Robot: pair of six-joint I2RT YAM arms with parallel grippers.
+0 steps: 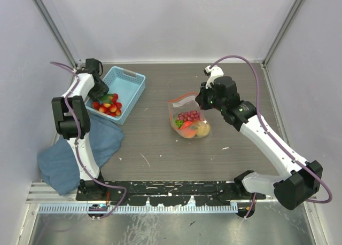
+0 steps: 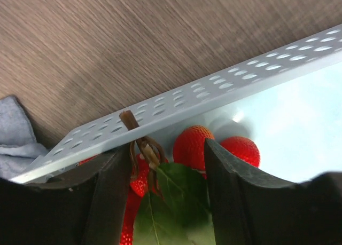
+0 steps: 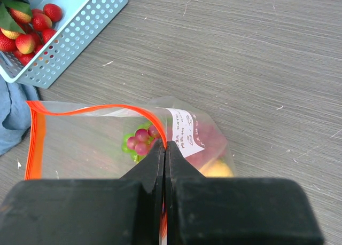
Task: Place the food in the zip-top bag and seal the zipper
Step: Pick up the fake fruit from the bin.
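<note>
Left tool (image 2: 163, 167) seemingly agape, right (image 3: 164, 148) clamped

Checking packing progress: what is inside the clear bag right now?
Inside the zip-top bag: purple and green grapes, an orange-pink peach and a yellow fruit. Whatever lies beneath those, against the bag's bottom, is covered.

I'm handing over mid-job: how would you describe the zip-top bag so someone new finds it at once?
Look at the middle of the grey wooden table, right of the light blue basket. The zip-top bag lies there, its mouth pinched by the right gripper. It is the only clear, crinkly thing, with an orange strip along its mouth and grapes inside.
</note>
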